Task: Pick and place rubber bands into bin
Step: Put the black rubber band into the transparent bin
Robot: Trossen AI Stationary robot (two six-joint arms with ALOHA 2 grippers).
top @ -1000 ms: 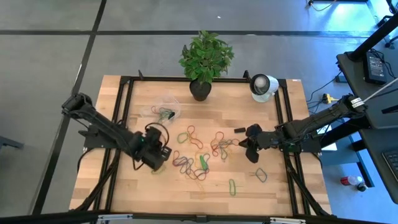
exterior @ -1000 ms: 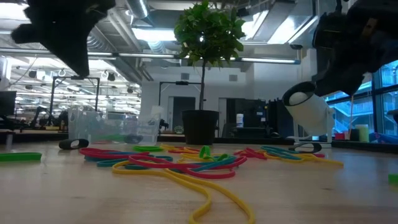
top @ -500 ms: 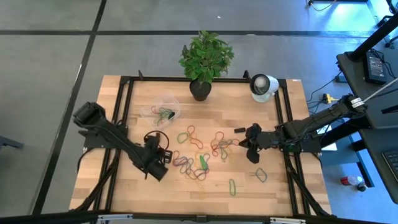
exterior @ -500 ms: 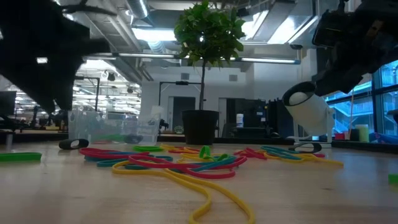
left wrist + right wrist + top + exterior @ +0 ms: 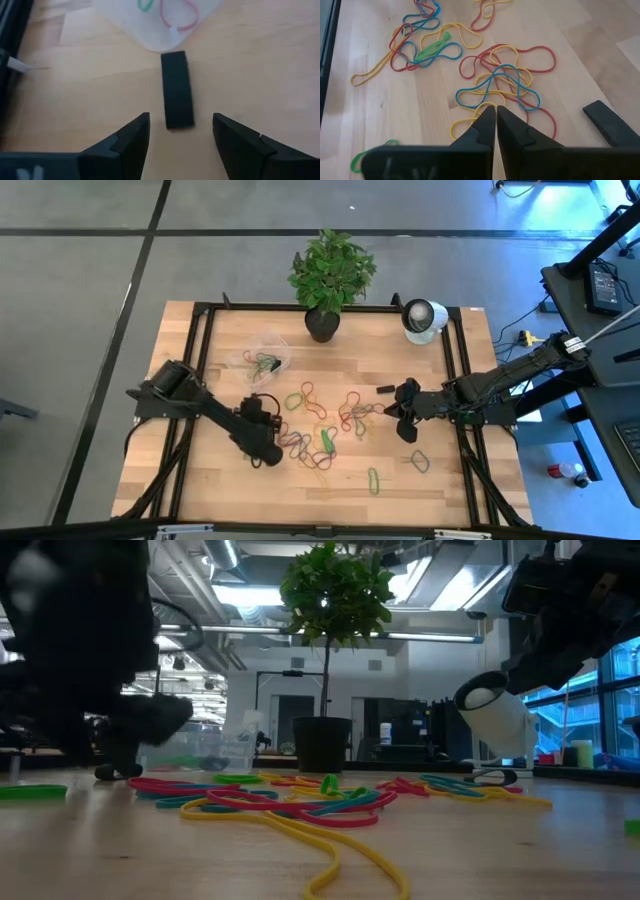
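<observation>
Left gripper [image 5: 268, 452] spread empty, low beside the bands [image 5: 318, 432] for a pick; right gripper [image 5: 398, 416] pinched empty, waiting.

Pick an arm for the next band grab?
Left, probably. The left gripper is open and low at the pile's edge, on the bin side. The right gripper is shut, hovering over the rubber bands, farther from the bin.
</observation>
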